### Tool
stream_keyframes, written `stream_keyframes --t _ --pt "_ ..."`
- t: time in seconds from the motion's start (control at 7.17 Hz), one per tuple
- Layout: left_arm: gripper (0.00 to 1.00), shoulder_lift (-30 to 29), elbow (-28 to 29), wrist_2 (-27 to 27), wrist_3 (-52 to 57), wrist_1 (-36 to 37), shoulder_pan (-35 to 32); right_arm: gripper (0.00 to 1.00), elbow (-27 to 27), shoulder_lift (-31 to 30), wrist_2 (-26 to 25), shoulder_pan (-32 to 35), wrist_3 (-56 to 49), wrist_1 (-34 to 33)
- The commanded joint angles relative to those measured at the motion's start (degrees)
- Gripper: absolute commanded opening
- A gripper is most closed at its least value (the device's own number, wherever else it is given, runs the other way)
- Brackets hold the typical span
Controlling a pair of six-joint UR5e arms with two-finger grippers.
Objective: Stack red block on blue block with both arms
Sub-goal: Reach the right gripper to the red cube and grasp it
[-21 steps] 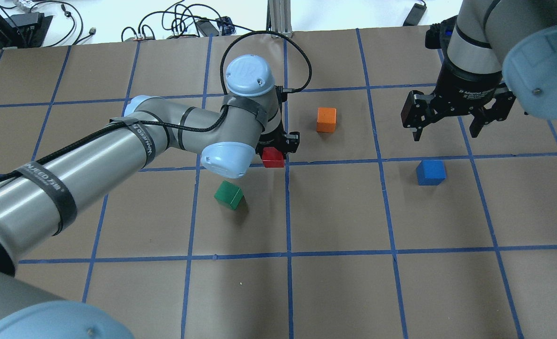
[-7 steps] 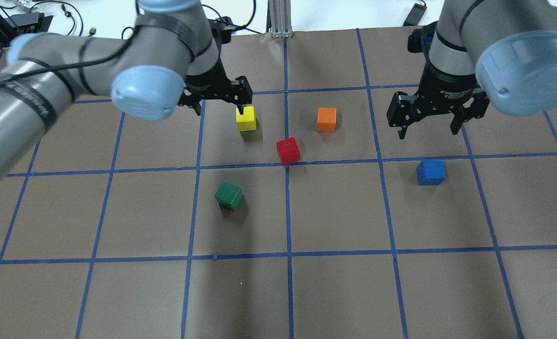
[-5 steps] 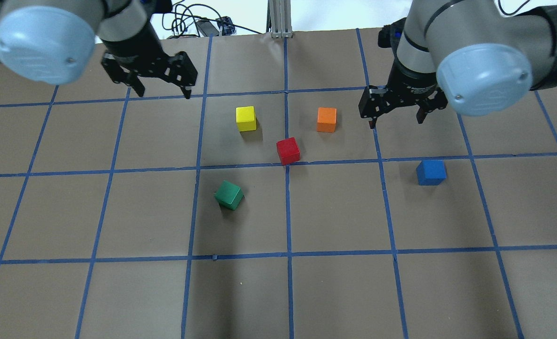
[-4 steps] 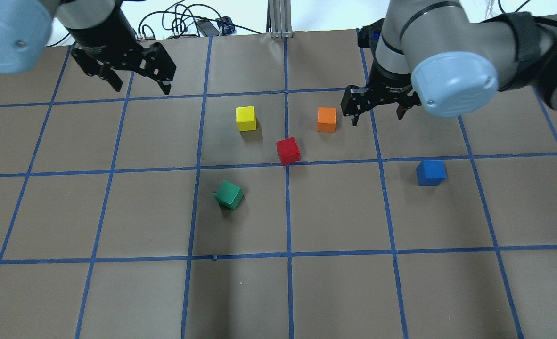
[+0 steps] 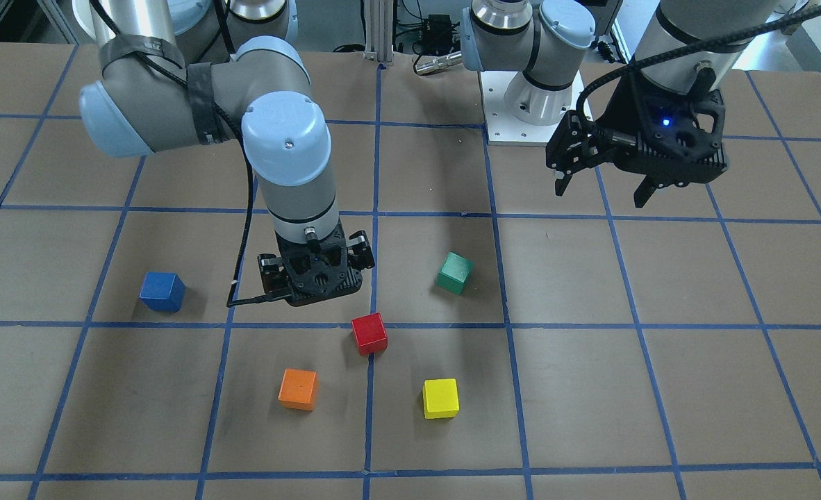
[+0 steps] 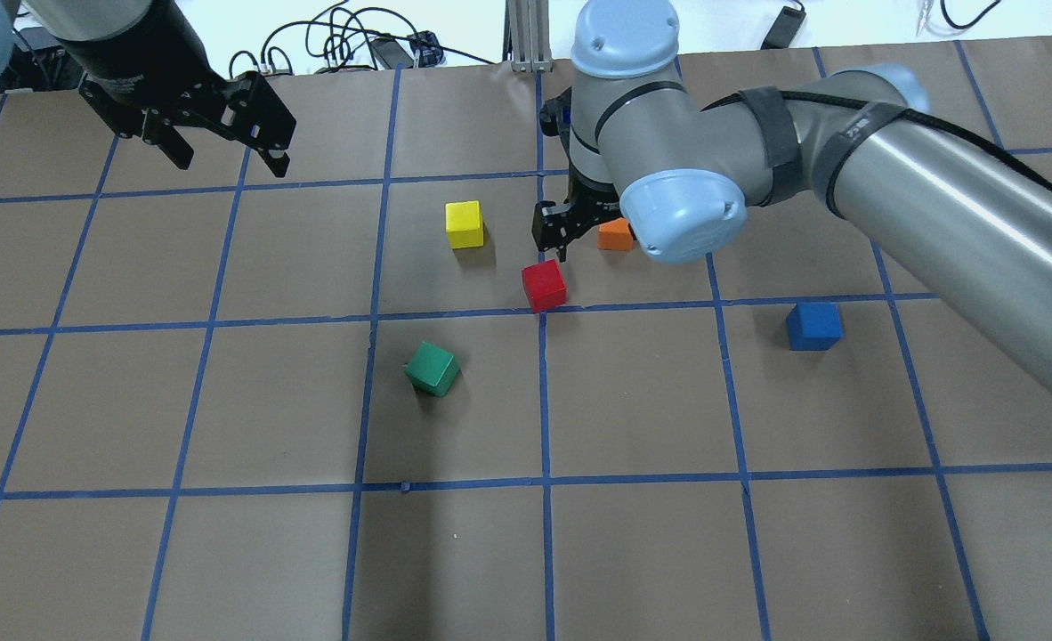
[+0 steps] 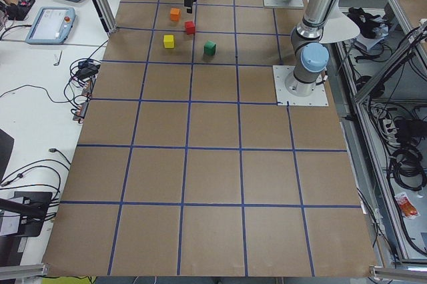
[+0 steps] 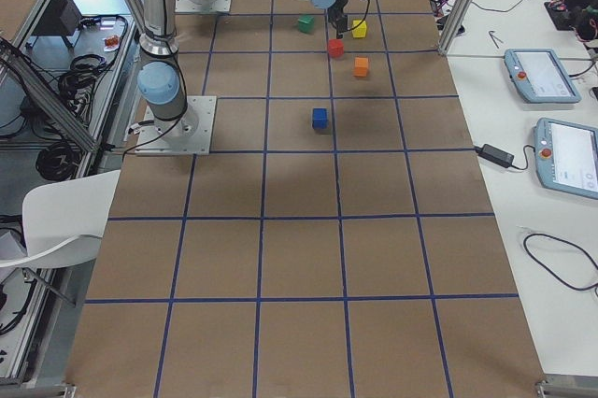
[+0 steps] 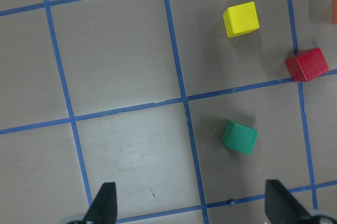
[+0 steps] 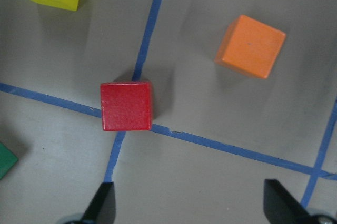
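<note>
Hovering right arm (image 6: 935,205) beside red block (image 6: 544,285), jaws apart, likely for pickup | left arm (image 5: 688,28) aside, jaws apart, giving room | blue block (image 6: 813,325) free

Right arm (image 6: 935,205): grey-silver tubes, rounded light-blue joint caps (image 5: 285,135) with small screws (image 5: 287,144), black straps (image 5: 200,97), braided black cable (image 5: 247,208). Left arm (image 5: 688,28) alike. Black left gripper (image 5: 599,198), 2 fingers (image 5: 562,177), blue light (image 5: 664,123) at 12 o'clock.

Middle block (image 6: 544,285) on table (image 6: 633,552); three blocks (image 6: 465,223) near around it; lone block (image 6: 813,325) well right. Right gripper (image 6: 579,236) above, just beyond middle block.
</note>
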Motion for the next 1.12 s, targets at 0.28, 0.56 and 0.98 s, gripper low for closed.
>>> stream_keyframes --t 0.28,0.56,0.98 --pt "1.00 0.8 -1.3 0.3 -0.2 -0.7 -0.3 1.00 -0.5 6.3 2.1 3.4 0.1 -3.7" --pt "1.00 1.4 -2.4 0.4 -0.2 -0.4 -0.3 1.00 -3.7 9.8 2.0 3.4 -0.1 -4.4" --pt "1.00 1.5 -2.3 0.5 -0.2 0.1 -0.3 1.00 -5.0 12.4 1.9 3.4 -0.4 -4.3"
